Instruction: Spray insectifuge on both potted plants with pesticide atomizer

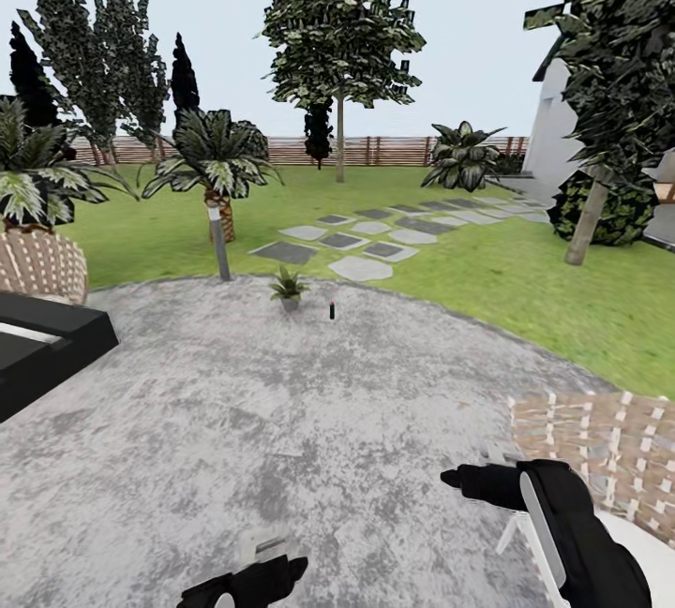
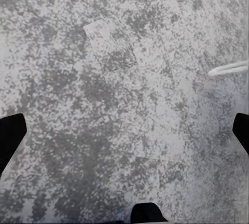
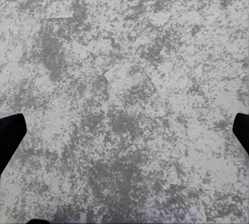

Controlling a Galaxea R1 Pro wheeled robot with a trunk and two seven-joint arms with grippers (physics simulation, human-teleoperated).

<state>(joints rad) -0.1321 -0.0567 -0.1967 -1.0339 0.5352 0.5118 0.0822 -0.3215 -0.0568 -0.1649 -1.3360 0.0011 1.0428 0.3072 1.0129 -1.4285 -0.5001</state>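
Nearest us, our left gripper [image 2: 124, 130] and right gripper [image 3: 124, 133] hang over the mottled grey stone patio [image 1: 281, 421], fingers [image 2: 10, 136] spread wide apart and holding nothing. A wicker seat [image 1: 600, 444] sits just beside our right arm. Far across the patio, near its edge, the pesticide atomizer [image 1: 332, 310] stands upright, close to one small potted plant [image 1: 288, 287]. Beyond lie lawn [image 1: 525, 280], stepping stones [image 1: 361, 243] and a slatted wooden fence [image 1: 375, 151].

Pesticide atomizer [image 1: 331, 310] distant, tiny; label indiscernible.
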